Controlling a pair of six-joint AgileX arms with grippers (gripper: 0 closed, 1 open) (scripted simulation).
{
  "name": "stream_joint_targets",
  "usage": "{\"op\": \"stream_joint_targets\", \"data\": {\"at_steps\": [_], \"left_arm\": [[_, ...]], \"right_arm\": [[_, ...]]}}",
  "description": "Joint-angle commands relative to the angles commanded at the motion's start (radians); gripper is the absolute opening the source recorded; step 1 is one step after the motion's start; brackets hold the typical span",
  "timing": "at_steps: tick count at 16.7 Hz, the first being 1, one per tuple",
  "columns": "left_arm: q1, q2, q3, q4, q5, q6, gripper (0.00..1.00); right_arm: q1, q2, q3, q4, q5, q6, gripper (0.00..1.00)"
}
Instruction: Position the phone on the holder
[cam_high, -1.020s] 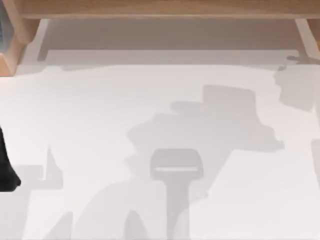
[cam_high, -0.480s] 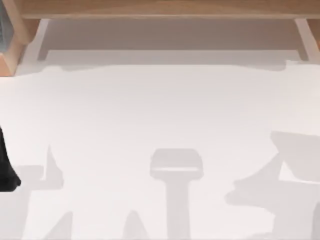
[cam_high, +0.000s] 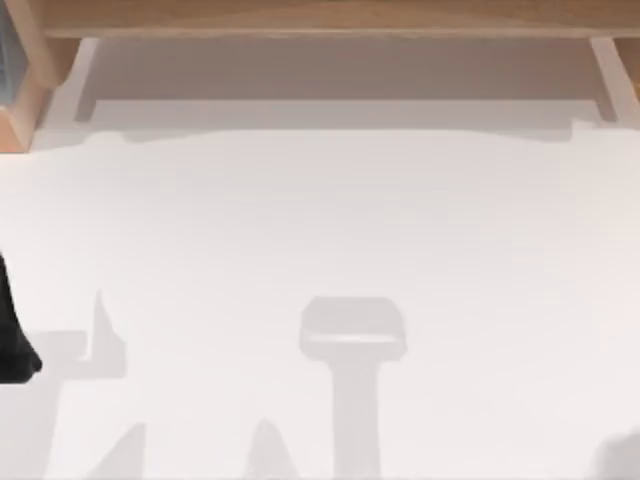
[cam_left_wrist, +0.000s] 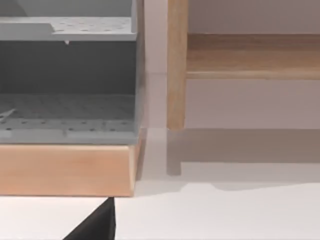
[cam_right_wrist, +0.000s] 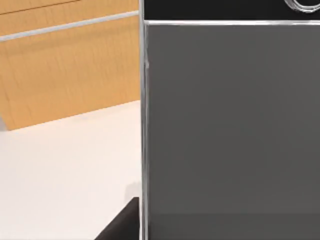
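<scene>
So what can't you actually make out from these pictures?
- Right wrist view: the phone runs past the picture's edges, and its home button is cut off too.
- Top view: a pale shape on the table, holder or shadow, is too faint to tell.
- Top view: the left arm is cut by the edge.

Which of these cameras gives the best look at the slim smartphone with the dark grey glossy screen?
The right wrist view: the smartphone's dark grey glossy screen, silver-white rim and part of the round home button appear close up. The top view shows the white table; the left wrist view wooden and grey shelving.
</scene>
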Motion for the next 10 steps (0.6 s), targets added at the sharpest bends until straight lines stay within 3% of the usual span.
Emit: {"op": "stream_joint_targets", "data": {"at_steps": [10], "left_arm": [[0.000,0.000,0.000,0.000,0.000,0.000,1.00]], "right_arm": [[-0.060,-0.019,-0.069,0.065,0.005,-0.048,0.00]]}}
